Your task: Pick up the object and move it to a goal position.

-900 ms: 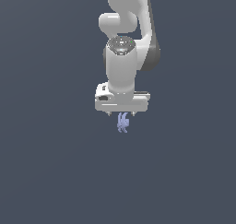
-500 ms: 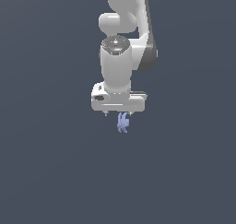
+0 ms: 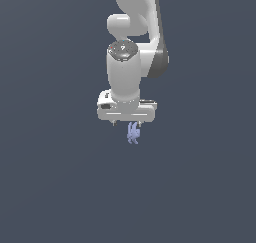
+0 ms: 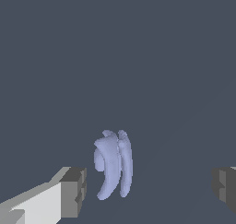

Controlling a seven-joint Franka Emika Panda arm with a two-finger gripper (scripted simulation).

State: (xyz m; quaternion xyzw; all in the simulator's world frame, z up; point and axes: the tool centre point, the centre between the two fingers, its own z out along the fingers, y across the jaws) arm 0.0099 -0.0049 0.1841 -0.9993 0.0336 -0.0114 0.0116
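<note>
The object (image 3: 133, 133) is a tiny pale lavender-blue lump with thin curved prongs. In the exterior view it lies on the dark grey floor just below the white gripper (image 3: 128, 123), slightly toward that view's right. In the wrist view the object (image 4: 114, 167) sits between the two grey fingertips, much nearer one fingertip (image 4: 73, 191) than the other (image 4: 225, 188), and touches neither. The gripper (image 4: 150, 191) is wide open and empty. Its fingers are mostly hidden under the hand in the exterior view.
The white-grey arm (image 3: 135, 47) rises above the gripper to the top of the exterior view. A plain dark grey floor (image 3: 60, 187) surrounds it. No goal marker shows.
The arm's wrist has swung slightly toward the exterior view's left. The hand stays over the object, which has not moved.
</note>
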